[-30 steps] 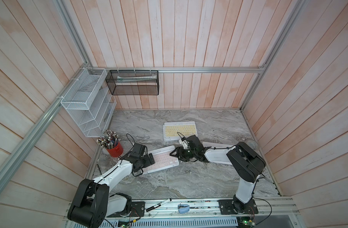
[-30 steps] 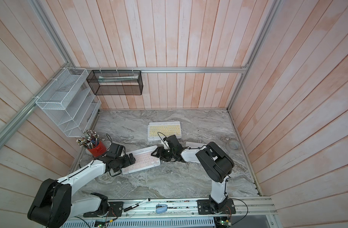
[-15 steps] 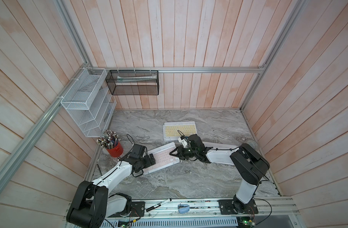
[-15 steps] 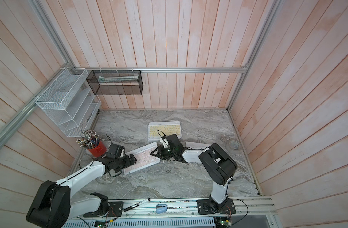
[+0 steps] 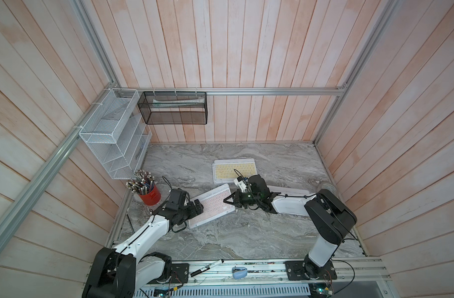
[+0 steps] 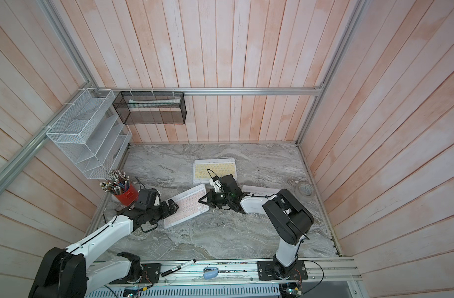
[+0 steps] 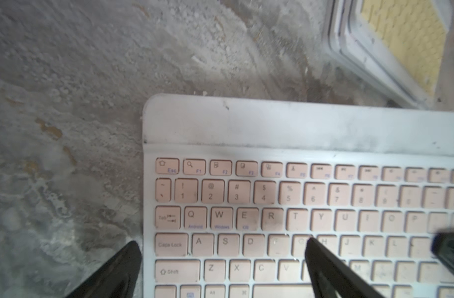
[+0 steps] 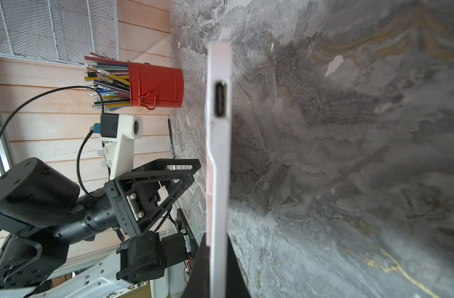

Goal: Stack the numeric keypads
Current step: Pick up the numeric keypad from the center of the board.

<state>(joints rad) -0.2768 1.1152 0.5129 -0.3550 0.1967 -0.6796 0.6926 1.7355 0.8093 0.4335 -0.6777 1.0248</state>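
A pink-keyed numeric keypad point(image 5: 211, 205) point(image 6: 187, 206) lies slantwise on the marble table point(image 5: 220, 240). My right gripper point(image 5: 227, 201) point(image 6: 202, 201) point(image 8: 216, 271) is shut on its right edge, the thin white edge point(image 8: 218, 154) running out between the jaws. My left gripper point(image 5: 197, 206) point(image 6: 173, 206) point(image 7: 222, 242) is open at its left end, one finger point(image 7: 117, 268) off the side and the other finger point(image 7: 329, 268) over the pink keys point(image 7: 272, 216). A yellow keypad point(image 5: 234, 170) point(image 6: 215, 170) point(image 7: 401, 38) lies behind, with layered white edges under it. A white keypad point(image 5: 290, 191) point(image 6: 256, 190) shows partly beneath my right arm.
A red pencil cup point(image 5: 149, 194) point(image 8: 156, 89) stands at the table's left edge under a white wire rack point(image 5: 112, 139). A black mesh basket point(image 5: 174, 108) hangs on the back wall. A tape roll point(image 5: 329, 186) lies at the right wall. A marker point(image 5: 206, 267) rests on the front rail.
My right jaws have closed onto the pink keypad's right edge. The left gripper has stayed open at the other end.
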